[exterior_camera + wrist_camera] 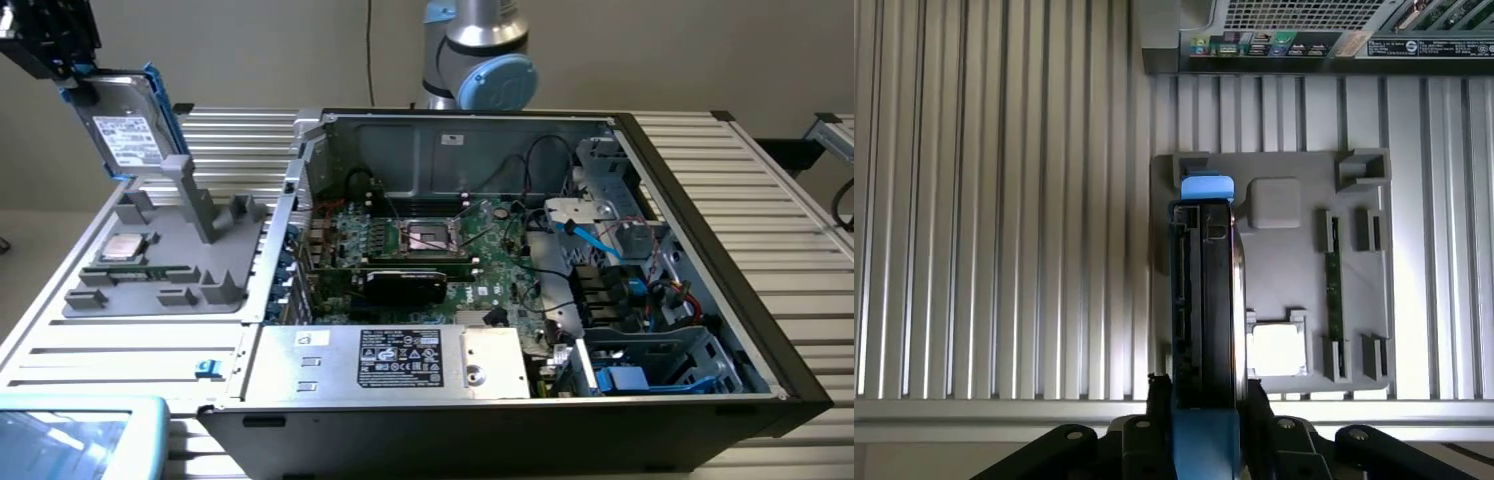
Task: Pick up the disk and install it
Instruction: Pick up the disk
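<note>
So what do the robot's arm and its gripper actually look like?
The arm is a smooth silver-grey metal tube with a rounded joint closed by a light blue cap. The gripper is matte black. It has two flat fingers set on a wide, angular black body dotted with small round bolt heads.
</note>
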{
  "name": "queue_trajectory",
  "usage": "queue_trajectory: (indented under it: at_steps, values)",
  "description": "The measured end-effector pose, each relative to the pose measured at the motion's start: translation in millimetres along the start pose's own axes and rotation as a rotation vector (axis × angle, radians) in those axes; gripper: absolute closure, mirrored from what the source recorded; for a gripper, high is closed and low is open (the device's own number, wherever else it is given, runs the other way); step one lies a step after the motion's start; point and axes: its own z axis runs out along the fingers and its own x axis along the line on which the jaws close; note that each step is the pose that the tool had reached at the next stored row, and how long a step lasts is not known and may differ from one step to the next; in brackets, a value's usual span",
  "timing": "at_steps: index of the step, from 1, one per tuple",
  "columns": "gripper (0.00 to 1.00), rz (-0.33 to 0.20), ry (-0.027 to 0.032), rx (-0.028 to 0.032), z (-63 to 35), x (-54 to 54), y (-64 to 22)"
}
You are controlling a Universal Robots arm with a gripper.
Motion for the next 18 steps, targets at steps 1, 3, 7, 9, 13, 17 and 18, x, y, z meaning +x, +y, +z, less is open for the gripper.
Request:
queue_trajectory:
  at_steps: [1, 3, 7, 9, 13, 17, 18]
  values:
    - [0.63, 0.000, 0.0000, -0.0003, -4.5, -0.1, 0.6]
    - [0.63, 0.000, 0.0000, -0.0005, -13.3, -0.2, 2.2]
    - [0.63, 0.000, 0.0000, -0.0011, -21.2, -0.2, 3.7]
    - [0.63, 0.000, 0.0000, -0.0012, -21.6, 0.1, 3.7]
    - [0.63, 0.000, -0.0001, -0.0010, -21.9, 3.1, 3.8]
    - [0.63, 0.000, 0.0001, -0.0010, -21.8, 7.6, 11.1]
    - [0.63, 0.000, 0.0002, -0.0011, -21.9, 7.8, 14.8]
